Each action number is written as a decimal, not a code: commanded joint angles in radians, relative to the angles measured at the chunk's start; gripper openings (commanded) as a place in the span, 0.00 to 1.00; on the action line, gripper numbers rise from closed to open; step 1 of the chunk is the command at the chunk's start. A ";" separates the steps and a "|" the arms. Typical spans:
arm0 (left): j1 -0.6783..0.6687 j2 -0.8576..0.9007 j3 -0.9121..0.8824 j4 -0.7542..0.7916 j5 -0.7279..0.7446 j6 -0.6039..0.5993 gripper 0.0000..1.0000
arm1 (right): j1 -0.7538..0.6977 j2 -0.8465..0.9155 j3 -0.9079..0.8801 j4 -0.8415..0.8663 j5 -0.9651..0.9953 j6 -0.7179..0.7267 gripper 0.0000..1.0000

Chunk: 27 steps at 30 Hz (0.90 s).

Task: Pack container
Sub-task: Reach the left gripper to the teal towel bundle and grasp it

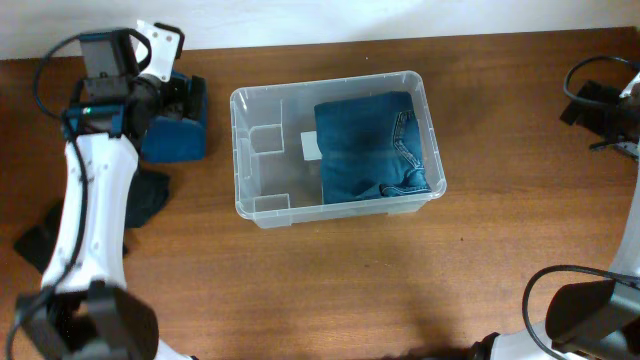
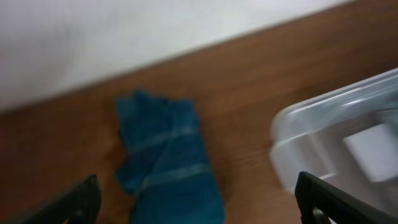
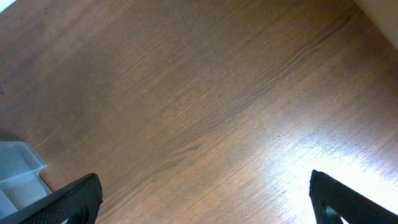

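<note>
The container, a clear plastic bin with a white label on its bottom, stands mid-table. Folded blue jeans lie in its right half. A folded blue cloth lies on the table left of the bin; in the left wrist view this cloth is blurred, with the bin's corner at the right. My left gripper is open above the blue cloth. My right gripper is open and empty over bare table at the far right, a bin corner showing at its lower left.
A dark garment lies on the table under the left arm, at the left edge. A white wall runs along the table's far edge. Cables hang by the right arm.
</note>
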 commanded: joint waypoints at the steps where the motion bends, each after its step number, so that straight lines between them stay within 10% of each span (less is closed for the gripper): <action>1: 0.052 0.092 0.016 0.031 -0.067 -0.079 0.99 | -0.002 0.001 0.006 0.003 0.008 0.004 0.98; 17: 0.077 0.430 0.016 0.144 -0.069 -0.182 0.89 | -0.002 0.001 0.006 0.003 0.008 0.004 0.99; 23: 0.077 0.437 0.016 0.111 -0.075 -0.216 0.07 | -0.002 0.001 0.006 0.003 0.008 0.004 0.98; 27: 0.077 0.402 0.042 0.027 -0.075 -0.223 0.01 | -0.002 0.001 0.006 0.003 0.008 0.004 0.98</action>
